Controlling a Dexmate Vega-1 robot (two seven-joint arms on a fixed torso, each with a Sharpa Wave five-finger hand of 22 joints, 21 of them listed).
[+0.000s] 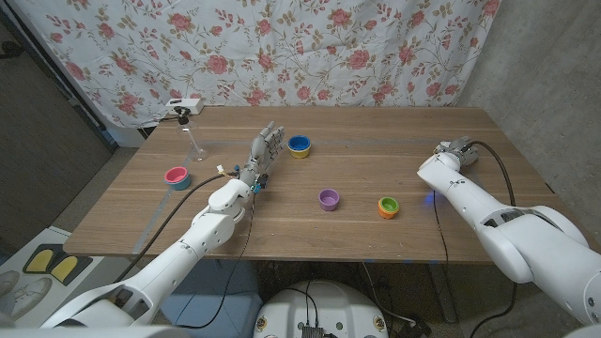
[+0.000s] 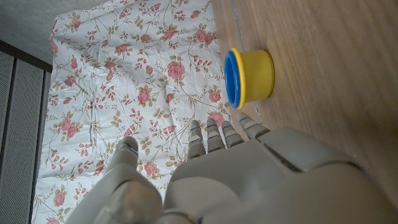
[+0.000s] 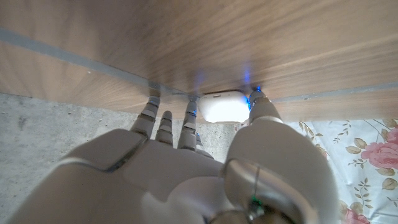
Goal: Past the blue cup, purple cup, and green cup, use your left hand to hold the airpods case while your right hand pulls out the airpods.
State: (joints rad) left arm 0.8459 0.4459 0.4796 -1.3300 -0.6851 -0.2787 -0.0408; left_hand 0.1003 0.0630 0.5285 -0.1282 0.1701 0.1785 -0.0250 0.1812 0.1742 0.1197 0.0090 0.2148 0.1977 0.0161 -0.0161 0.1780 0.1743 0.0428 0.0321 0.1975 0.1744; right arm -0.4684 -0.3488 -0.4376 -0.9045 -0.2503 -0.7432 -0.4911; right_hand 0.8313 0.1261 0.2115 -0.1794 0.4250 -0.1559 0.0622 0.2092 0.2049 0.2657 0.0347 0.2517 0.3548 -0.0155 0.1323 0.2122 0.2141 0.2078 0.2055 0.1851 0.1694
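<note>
At the far right of the wooden worktop (image 1: 357,235), near its back edge, a small white airpods case (image 3: 222,106) lies on the wood with the right hand (image 1: 454,150) around it. In the right wrist view the case sits between that hand's fingers (image 3: 166,127) and thumb, whose tips touch or nearly touch its sides; whether they are actually squeezing it cannot be told. The case looks like a smooth, rounded, hard plastic shell, so it is probably light, stiff and slippery. Holding it by its two broad faces, low on the body, should leave the lid free to hinge open. No brand, label or writing can be read on it or anywhere else.

The left hand (image 1: 264,150) is well away on the other side of the worktop, fingers straight, apart and holding nothing, just beside the blue cup (image 1: 300,145), which is yellow outside and blue inside. The purple cup (image 1: 328,199) and the green cup (image 1: 388,207), orange outside, stand nearer the front edge between the two arms. A pink cup (image 1: 177,176) stands to the left, and a flowered cloth (image 1: 282,47) hangs behind.
</note>
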